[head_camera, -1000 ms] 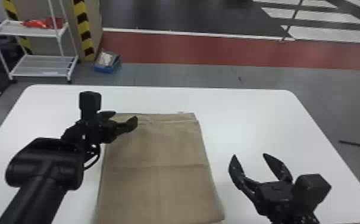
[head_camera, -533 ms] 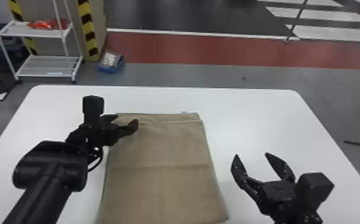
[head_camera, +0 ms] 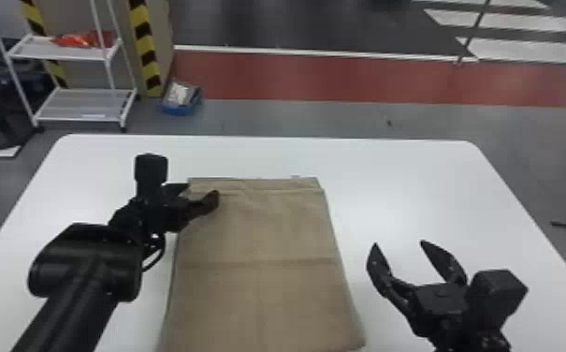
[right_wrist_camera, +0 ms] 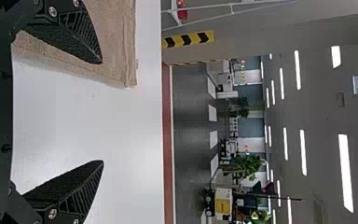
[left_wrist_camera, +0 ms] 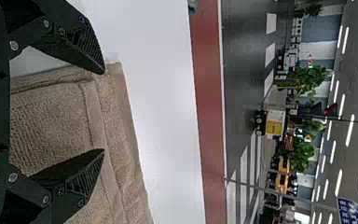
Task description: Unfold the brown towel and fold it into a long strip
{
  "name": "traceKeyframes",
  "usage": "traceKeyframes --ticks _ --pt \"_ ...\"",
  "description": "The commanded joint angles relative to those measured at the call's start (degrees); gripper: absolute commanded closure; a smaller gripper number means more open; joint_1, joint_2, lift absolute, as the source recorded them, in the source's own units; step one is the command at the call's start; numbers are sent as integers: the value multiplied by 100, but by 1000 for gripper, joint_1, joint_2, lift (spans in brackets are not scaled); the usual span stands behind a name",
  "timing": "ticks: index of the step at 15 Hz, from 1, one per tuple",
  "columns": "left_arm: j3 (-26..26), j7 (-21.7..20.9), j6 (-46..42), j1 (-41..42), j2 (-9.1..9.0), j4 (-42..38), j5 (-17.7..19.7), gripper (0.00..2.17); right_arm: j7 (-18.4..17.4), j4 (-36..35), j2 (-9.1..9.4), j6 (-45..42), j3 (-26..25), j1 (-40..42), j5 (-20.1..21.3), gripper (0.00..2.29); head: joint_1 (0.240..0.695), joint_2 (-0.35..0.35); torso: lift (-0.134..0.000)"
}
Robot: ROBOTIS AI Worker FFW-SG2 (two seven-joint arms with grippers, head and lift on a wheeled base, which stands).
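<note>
The brown towel (head_camera: 258, 299) lies flat on the white worktop (head_camera: 412, 187), its near part running out past the bottom of the head view. It looks light, limp and quite harmless to squeeze; the rough pile in the left wrist view should give the pads good friction, so slipping is less of a worry than picking up the wrong number of layers. A stitched band (left_wrist_camera: 95, 112) runs close along the towel's far edge, with more cloth showing beyond it, which suggests stacked layers there.

The left gripper (head_camera: 202, 191) is at the towel's far left corner, fingers well apart, one near the side edge and the other over the cloth, with nothing pinched; whether a tip touches the fabric I cannot tell. The right gripper (head_camera: 399, 244) is wide open and empty, to the right of the towel.

I would take the far left corner with one gripper and the far right corner (right_wrist_camera: 129, 84) with the other, just inside the edge, where the thicker hem gives a firmer bite. Held at one corner alone, cloth this soft would probably sag and wrinkle
</note>
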Motion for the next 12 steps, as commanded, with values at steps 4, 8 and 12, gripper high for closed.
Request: traceKeyframes --ticks 4,8,12 --pt "39 -18 -81 62 9 -8 -10 417 0 54 0 17 8 -45 0 127 695 -94 -96" --pt "48 -35 -117 123 9 -43 -10 417 0 81 0 52 17 -71 0 127 695 -93 -96" --pt "74 -44 -117 229 26 -131 -27 518 0 142 9 52 26 -106 0 127 695 -92 -96"
